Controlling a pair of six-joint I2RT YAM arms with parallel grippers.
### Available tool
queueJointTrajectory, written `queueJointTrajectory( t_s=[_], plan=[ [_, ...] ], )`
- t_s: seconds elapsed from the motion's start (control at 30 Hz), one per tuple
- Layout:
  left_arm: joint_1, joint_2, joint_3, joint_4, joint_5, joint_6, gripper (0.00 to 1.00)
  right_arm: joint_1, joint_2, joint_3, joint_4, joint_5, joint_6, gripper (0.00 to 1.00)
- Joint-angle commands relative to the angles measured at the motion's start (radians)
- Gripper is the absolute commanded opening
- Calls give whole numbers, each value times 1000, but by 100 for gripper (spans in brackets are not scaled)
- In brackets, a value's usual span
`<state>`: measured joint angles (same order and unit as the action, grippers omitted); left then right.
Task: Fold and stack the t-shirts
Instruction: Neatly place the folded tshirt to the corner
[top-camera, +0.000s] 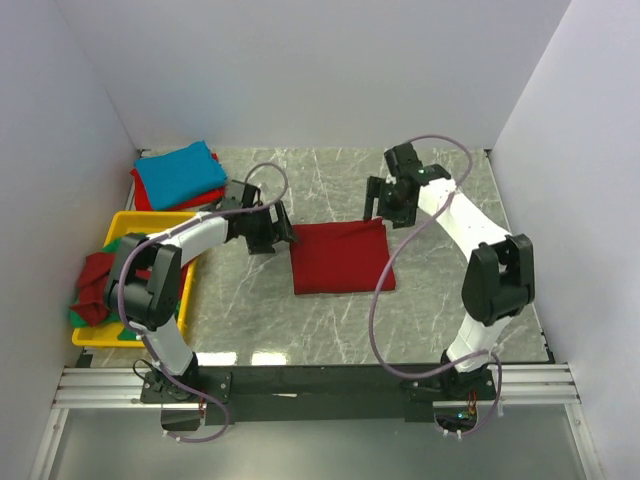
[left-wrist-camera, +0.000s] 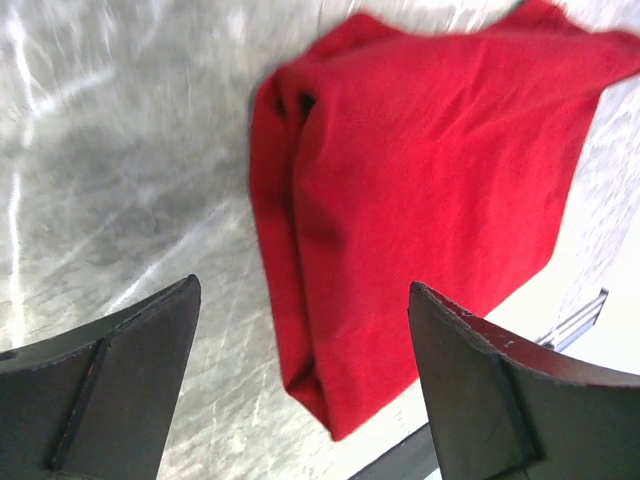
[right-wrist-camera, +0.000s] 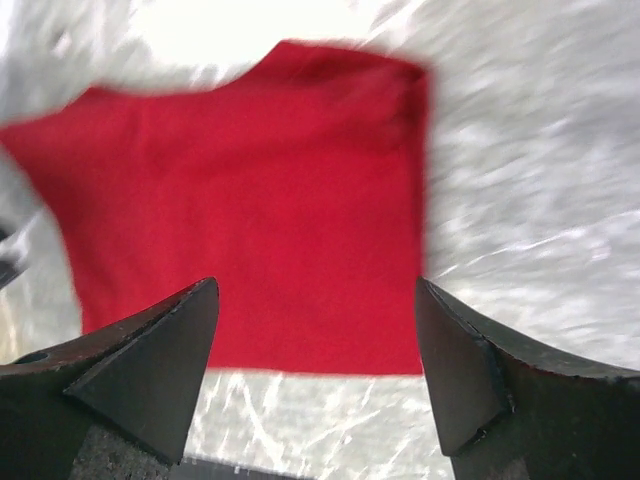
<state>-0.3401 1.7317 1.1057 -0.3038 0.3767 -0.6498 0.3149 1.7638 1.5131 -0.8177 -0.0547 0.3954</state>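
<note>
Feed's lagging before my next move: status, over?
Left gripper and right gripper: jaws open, empty. Dark red t-shirt folded flat mid-table, between them. Turquoise t-shirt stacked far left; crumpled shirts in yellow tray. Nothing blocking.

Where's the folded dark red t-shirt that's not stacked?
In the top view the dark red t-shirt lies on the table, right of the yellow tray, between the left gripper at its far-left corner and the right gripper at its far-right corner.

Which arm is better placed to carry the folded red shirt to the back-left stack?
Left, probably: the left claw, open, hangs at the red shirt's left edge, nearer the stack; the right claw is across the shirt.
</note>
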Motion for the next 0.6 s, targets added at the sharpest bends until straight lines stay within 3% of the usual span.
queueJointTrajectory(
  t_s=[0.0, 0.23, 0.57],
  plan=[
    [-2, -60, -73, 141, 82, -5, 89, 62, -64, -71, 64, -69, 17, 84],
    [-4, -92, -211, 288, 160, -34, 88, 168, -79, -235, 152, -135, 89, 82],
    [-10, -81, -291, 387, 169, -88, 85, 250, -32, -353, 196, -142, 155, 81]
  ],
)
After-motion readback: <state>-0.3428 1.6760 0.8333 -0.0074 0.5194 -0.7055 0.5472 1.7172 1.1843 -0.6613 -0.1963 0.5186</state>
